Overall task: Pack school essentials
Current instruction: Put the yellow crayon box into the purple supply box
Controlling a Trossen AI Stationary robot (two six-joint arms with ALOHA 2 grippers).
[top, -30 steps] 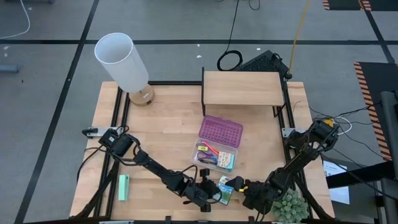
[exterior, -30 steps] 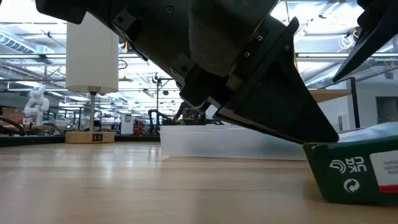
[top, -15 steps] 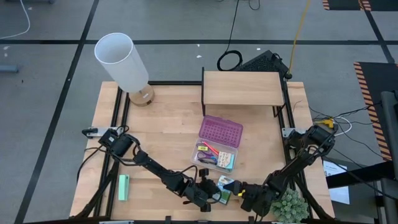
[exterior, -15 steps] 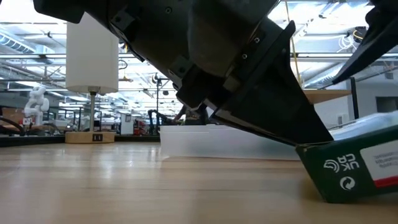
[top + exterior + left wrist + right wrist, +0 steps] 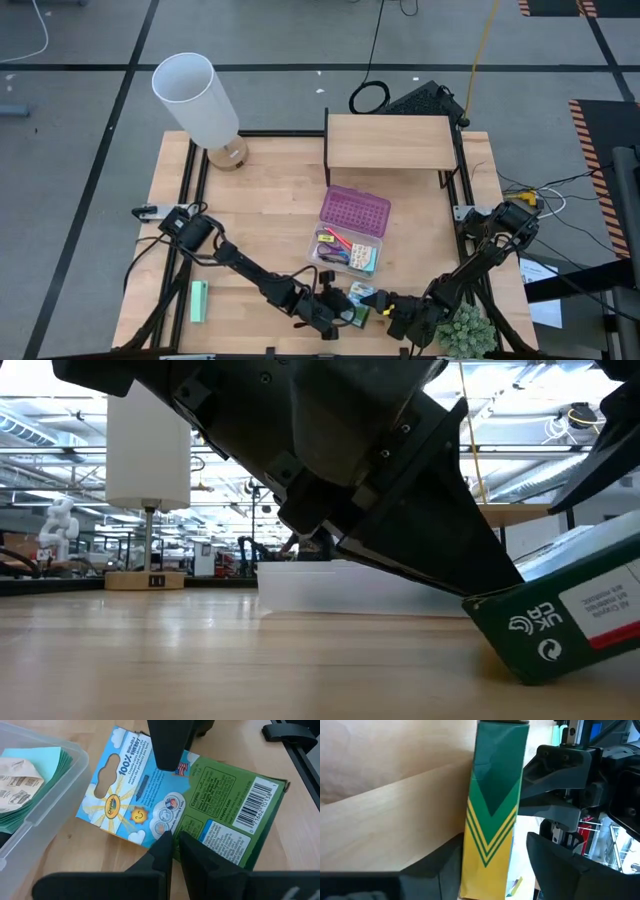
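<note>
The green-yellow crayon box (image 5: 360,302) lies near the table's front edge, between my two grippers. My left gripper (image 5: 340,312) is shut at the box's left end, and my right gripper (image 5: 385,308) is shut on its right end. The low view shows the box (image 5: 560,630) tilted, with its right end raised. Behind it stands a clear case (image 5: 350,250) with its purple lid (image 5: 356,211) open; several stationery pieces lie inside. My left gripper comes slanting down from the table's left. Its shut fingertips (image 5: 167,840) meet the box's blue face near its edge (image 5: 160,827), at the box's upper left corner (image 5: 475,600). My right gripper comes nearly level from the table's right and has the box between its two fingers. One finger (image 5: 170,750) lies on the blue face, and the narrow chevron side (image 5: 490,820) stands between the two. The box is tilted, its lower left edge (image 5: 520,678) on the table.
A mint-green block (image 5: 199,301) lies at the front left. A white lamp (image 5: 195,100) stands at the back left and a wooden shelf (image 5: 388,142) at the back. A small green plant (image 5: 465,330) sits by the front right corner.
My right gripper has shifted a little toward the table's left edge with the crayon box. The box's right end has tipped up higher while its lower left edge has stayed on the table.
</note>
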